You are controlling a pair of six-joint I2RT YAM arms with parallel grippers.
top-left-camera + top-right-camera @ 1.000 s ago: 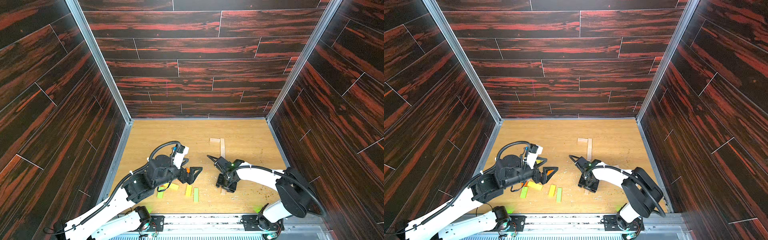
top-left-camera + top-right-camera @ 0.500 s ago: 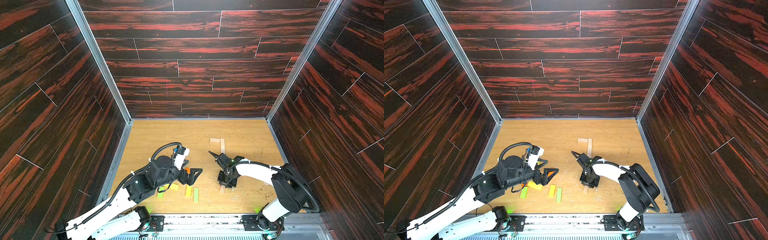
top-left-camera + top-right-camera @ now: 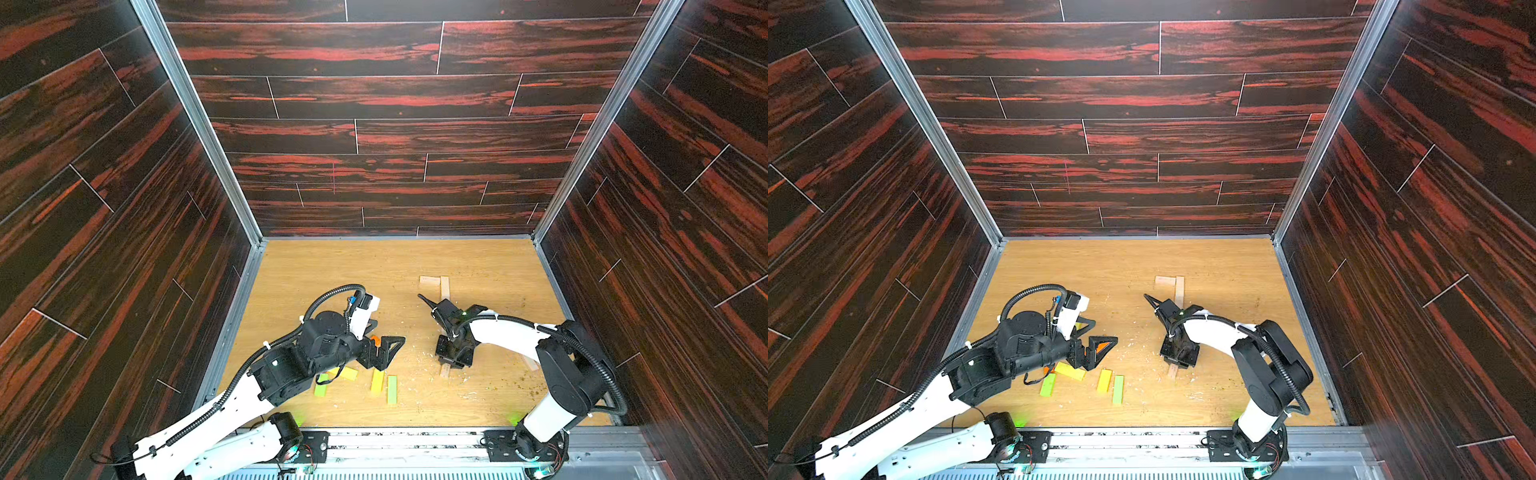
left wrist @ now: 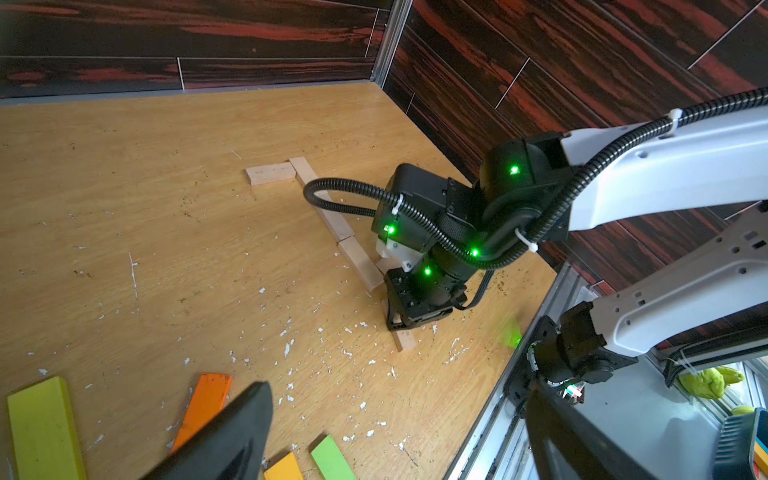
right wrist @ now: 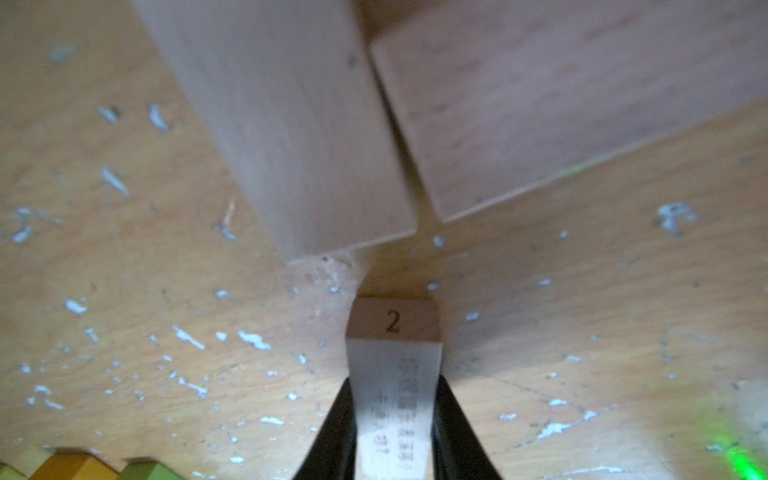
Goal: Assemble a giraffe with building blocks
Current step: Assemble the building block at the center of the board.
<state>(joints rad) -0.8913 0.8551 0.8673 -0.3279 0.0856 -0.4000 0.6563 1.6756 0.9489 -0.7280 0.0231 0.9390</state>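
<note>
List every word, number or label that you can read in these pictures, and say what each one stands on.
"2": on the end face of the plain wooden block clamped in the right gripper.
A line of small print along that block's pale side: too blurred to read.
Nothing else legible in any view.

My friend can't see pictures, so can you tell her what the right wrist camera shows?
The right gripper is shut on a pale wooden block stamped with the number 2. Just beyond it, a second pale block and a third pale block lie close together on the wooden table, which is speckled with white flecks.
</note>
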